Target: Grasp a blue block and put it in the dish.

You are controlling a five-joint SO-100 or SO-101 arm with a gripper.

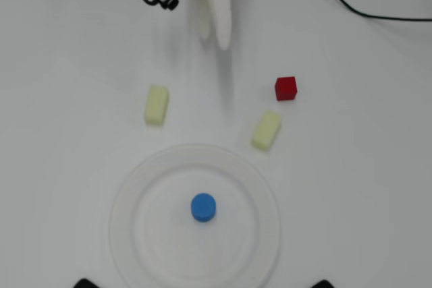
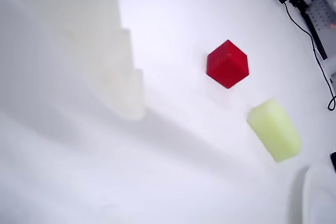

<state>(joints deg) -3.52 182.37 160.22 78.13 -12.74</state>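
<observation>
In the overhead view the blue block point(image 1: 203, 207) lies near the middle of the dish point(image 1: 128, 190), a large round white plate at the bottom centre. My white gripper point(image 1: 214, 37) is at the top, far from the dish, pointing down the picture. Its jaws look parted with nothing between them. In the wrist view one white finger point(image 2: 118, 61) fills the upper left and holds nothing. The blue block is out of the wrist view; a bit of the dish's rim point(image 2: 321, 195) shows at the bottom right corner.
A red cube point(image 1: 285, 88) point(image 2: 227, 63) and a pale yellow block point(image 1: 266, 130) point(image 2: 274, 129) lie right of the gripper's line. Another pale yellow block point(image 1: 156, 104) lies to the left. A black cable point(image 1: 364, 11) runs across the top right.
</observation>
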